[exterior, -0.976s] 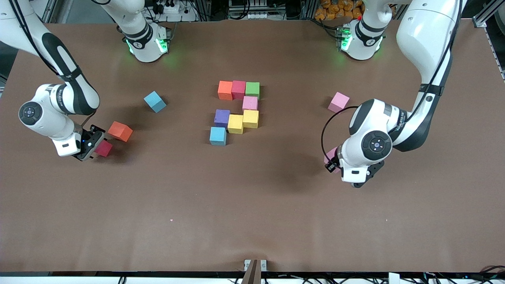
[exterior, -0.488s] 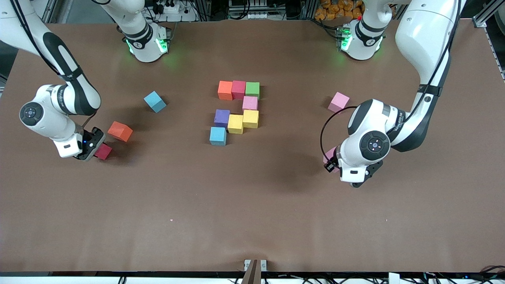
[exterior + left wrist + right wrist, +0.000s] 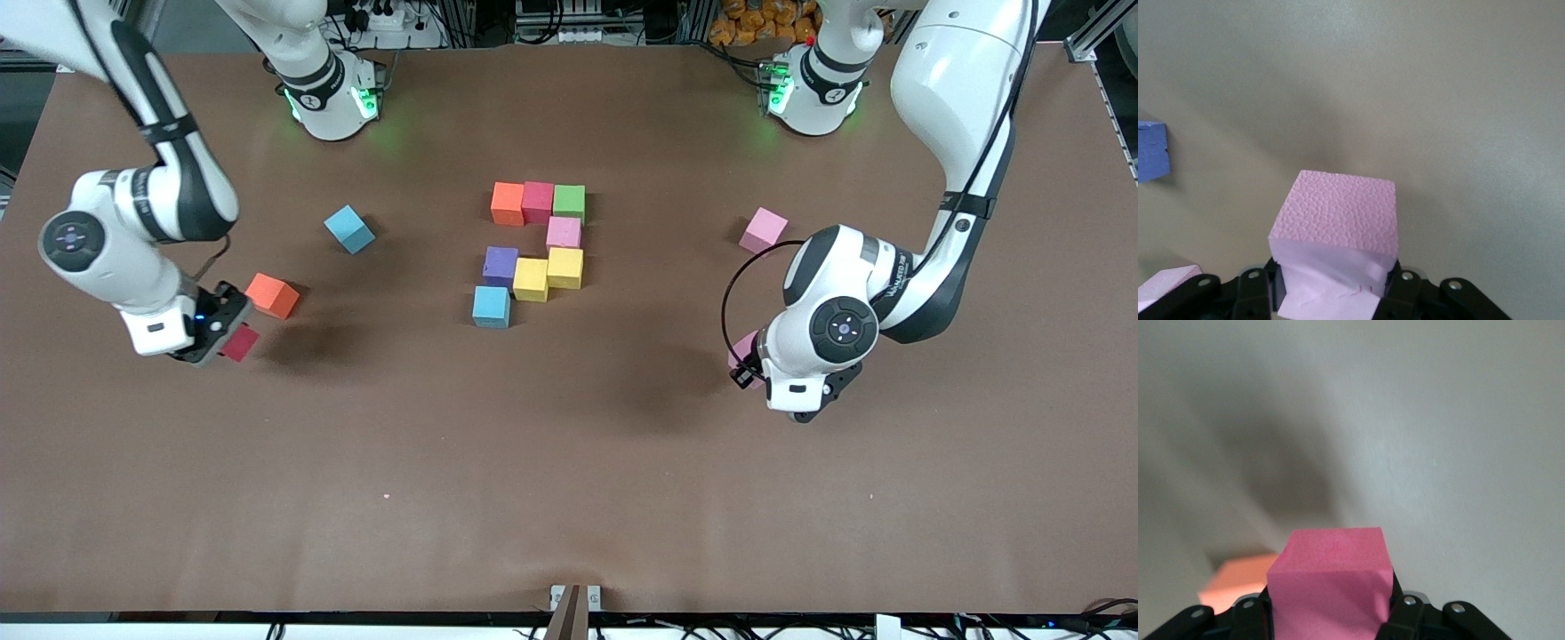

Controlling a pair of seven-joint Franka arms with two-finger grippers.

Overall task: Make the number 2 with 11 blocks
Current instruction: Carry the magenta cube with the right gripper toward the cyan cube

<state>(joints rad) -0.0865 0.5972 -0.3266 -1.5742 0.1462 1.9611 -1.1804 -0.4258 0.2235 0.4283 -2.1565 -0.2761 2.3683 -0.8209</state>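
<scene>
1. Right gripper (image 3: 222, 336): jaws closed on a small matte red cube (image 3: 240, 343), gripped on two opposite sides. In the right wrist view the cube (image 3: 1331, 583) sits between the black fingers (image 3: 1405, 613) with the brown counter (image 3: 569, 480) below it; it is clear of the counter. Position: the right arm's end of the counter.
2. Just beside the held red cube, farther from the front camera: a loose matte orange cube (image 3: 272, 295). Farther again, toward the middle: a loose light blue cube (image 3: 349, 228), turned at an angle.
3. Left gripper (image 3: 745, 363): jaws closed on a small matte pink cube (image 3: 1335, 247), which fills the gap between the fingers (image 3: 1401, 293). From the front, the wrist hides all but an edge of it (image 3: 740, 351). Position: over the counter at the left arm's end.
4. A second loose pink cube (image 3: 763, 230) lies on the counter near the left arm, farther from the front camera than that gripper.
5. Partial number 2 (image 3: 533, 249), mid-counter, eight cubes: farthest row orange (image 3: 508, 203), red (image 3: 537, 202), green (image 3: 569, 202); pink (image 3: 564, 233) next to the green one, nearer the camera; then a row of purple (image 3: 500, 265), yellow (image 3: 531, 279), yellow (image 3: 565, 268); light blue (image 3: 491, 307) nearest the camera, touching the purple.
</scene>
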